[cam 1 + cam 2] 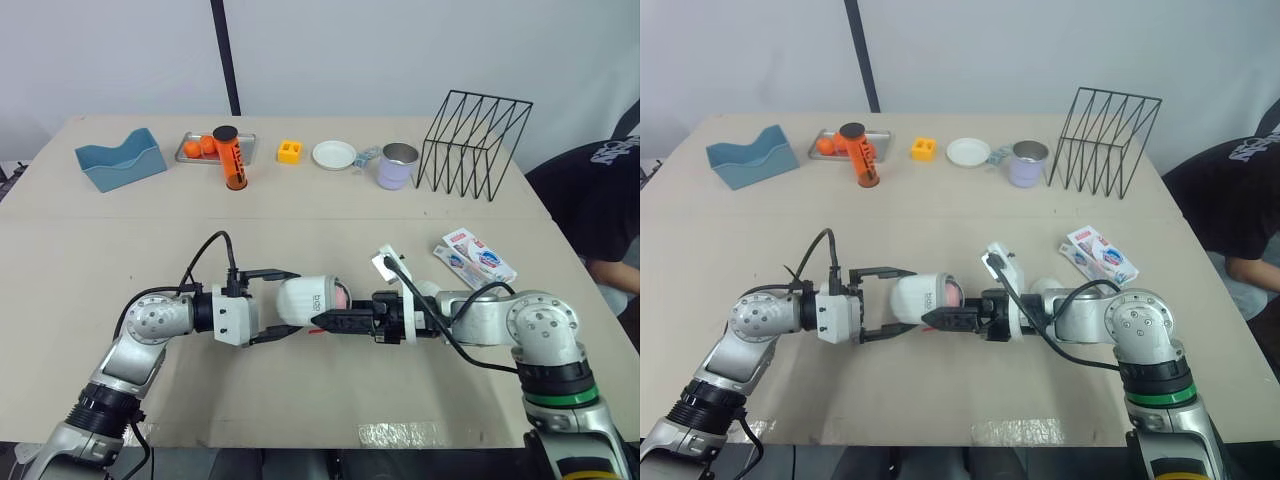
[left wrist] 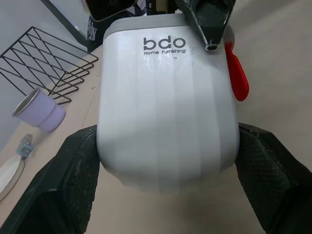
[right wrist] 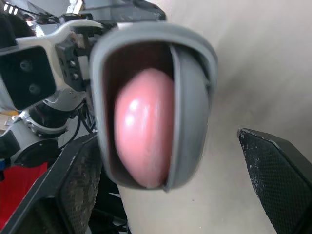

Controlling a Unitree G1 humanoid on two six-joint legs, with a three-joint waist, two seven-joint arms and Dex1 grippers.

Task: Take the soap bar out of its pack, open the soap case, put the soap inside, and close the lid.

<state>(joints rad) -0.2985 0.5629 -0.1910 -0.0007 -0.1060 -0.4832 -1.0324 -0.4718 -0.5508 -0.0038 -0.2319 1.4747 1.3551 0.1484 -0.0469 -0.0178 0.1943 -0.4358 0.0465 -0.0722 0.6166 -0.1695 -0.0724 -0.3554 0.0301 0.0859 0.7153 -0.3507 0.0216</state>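
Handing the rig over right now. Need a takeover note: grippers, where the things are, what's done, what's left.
Left gripper: shut on the soap case, which it holds on its side.
Right gripper: open, fingertips at the case's open end.
Soap: pink bar, inside the case.
Pack: lying on the table near the right arm, apart from both grippers.
Done: soap out of the pack, case opened, soap put in.
Left: shut the lid, which stands ajar at the opening.
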